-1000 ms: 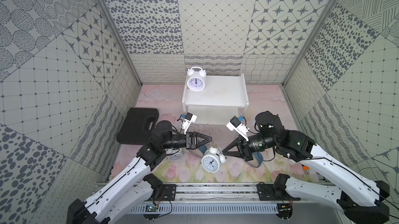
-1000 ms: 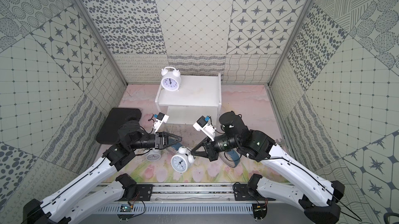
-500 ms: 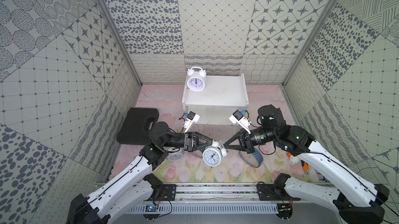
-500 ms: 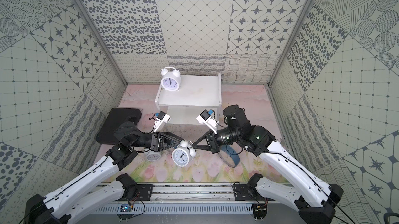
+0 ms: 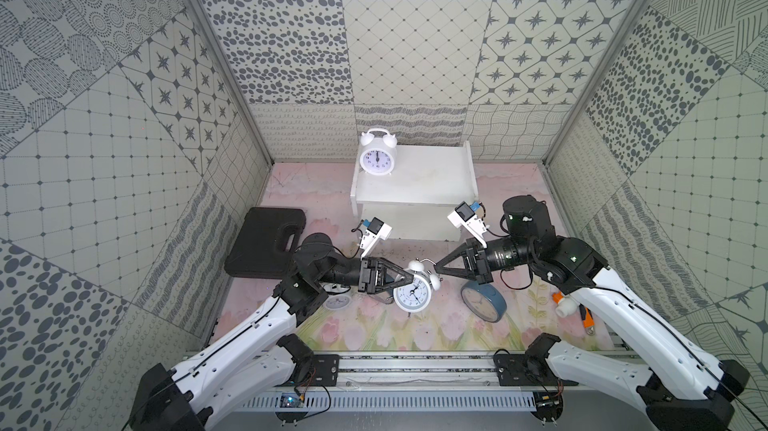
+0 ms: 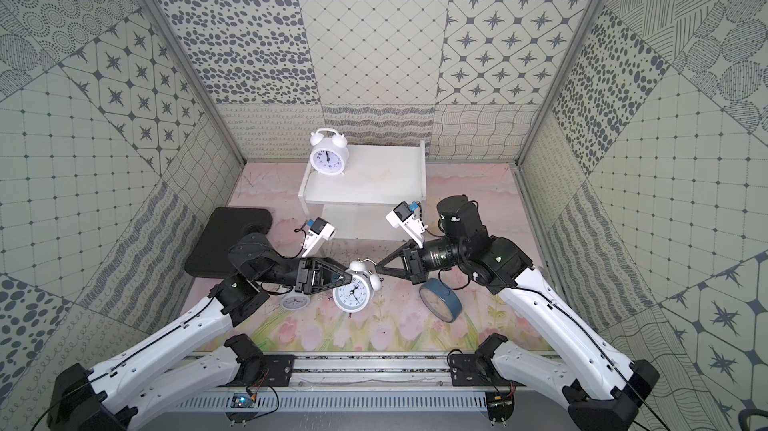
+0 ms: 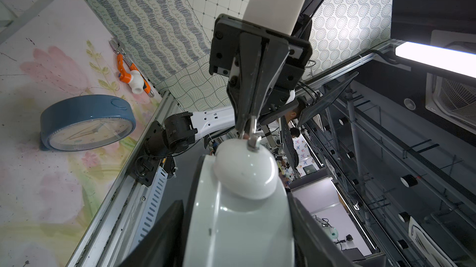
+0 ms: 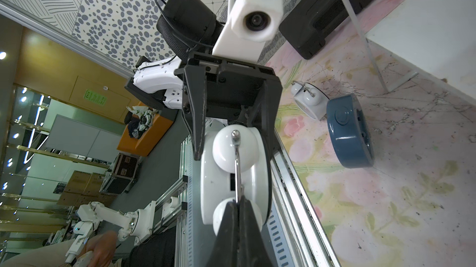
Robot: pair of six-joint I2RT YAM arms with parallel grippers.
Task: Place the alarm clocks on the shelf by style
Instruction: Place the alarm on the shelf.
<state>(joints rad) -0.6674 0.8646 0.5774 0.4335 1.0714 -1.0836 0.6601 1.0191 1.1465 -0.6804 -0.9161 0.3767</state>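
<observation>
Near the front of the flowered bench (image 5: 374, 333), the held clock (image 5: 412, 294), a white twin-bell one, sits between the two arms with its dial showing in both top views. The left fingers (image 8: 197, 124) clasp its case front and back. The right fingers (image 7: 248, 85) are pressed together on its wire handle. A second white clock (image 5: 338, 302) lies half hidden under the left arm. A blue clock (image 5: 484, 302) stands on its edge beneath the right wrist, and an orange-and-white tool (image 5: 569, 304) lies by the right wall. Farther back on the left lies a black case (image 5: 262, 248). At the rear stands the shelf (image 5: 428, 183), with a third white clock (image 5: 376, 154) upright at the left end of its top tier.
</observation>
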